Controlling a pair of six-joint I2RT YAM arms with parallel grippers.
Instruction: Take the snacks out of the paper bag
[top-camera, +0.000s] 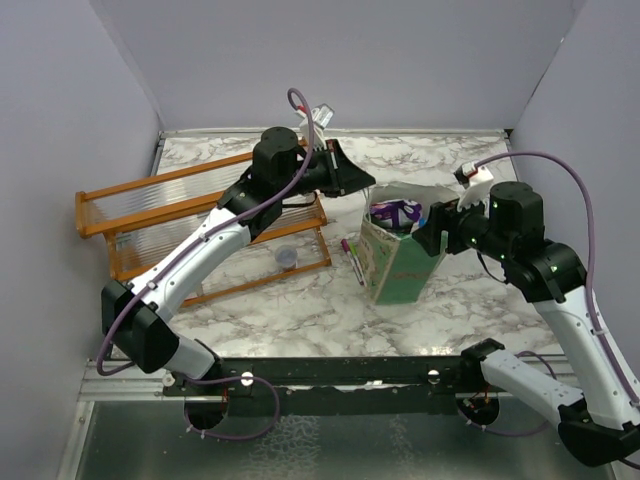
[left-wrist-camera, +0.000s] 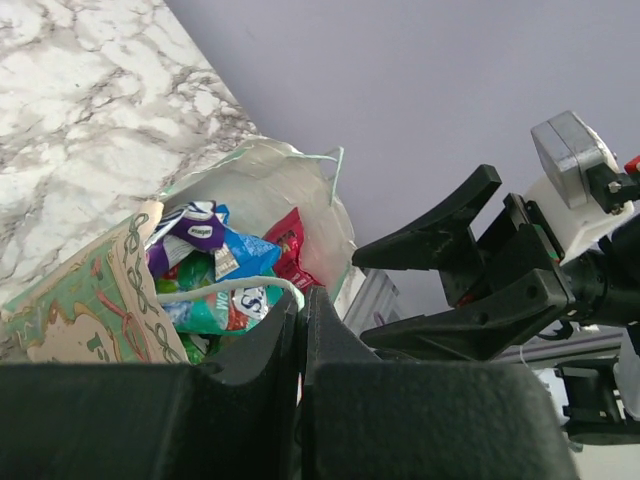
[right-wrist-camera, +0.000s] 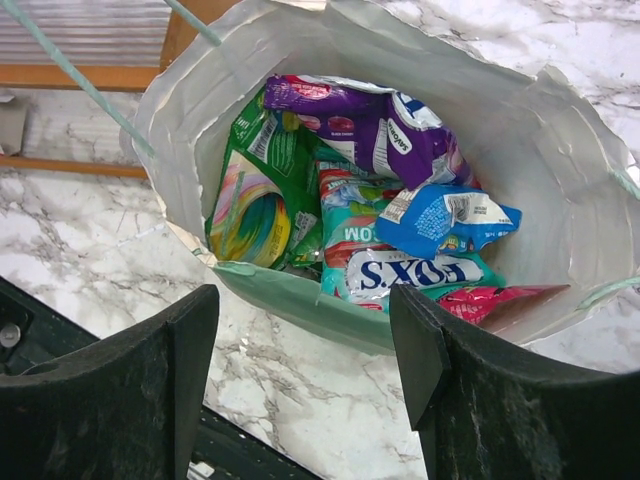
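Snacks (right-wrist-camera: 400, 190) heaped inside the open bag (right-wrist-camera: 560, 150), right of centre on the marble desk (top-camera: 250, 310), left fingers (left-wrist-camera: 270, 345) clenched on its string handle (right-wrist-camera: 70, 68), right fingers (right-wrist-camera: 190, 345) released and spread above its mouth, orange rack (top-camera: 150, 195) at left

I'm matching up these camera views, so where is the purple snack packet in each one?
Top external: purple packet right of centre, in the paper bag.
Left wrist: purple packet lower left, atop the pile.
Right wrist: purple packet upper centre.
Shared landmark: the paper bag's mint-green wall.
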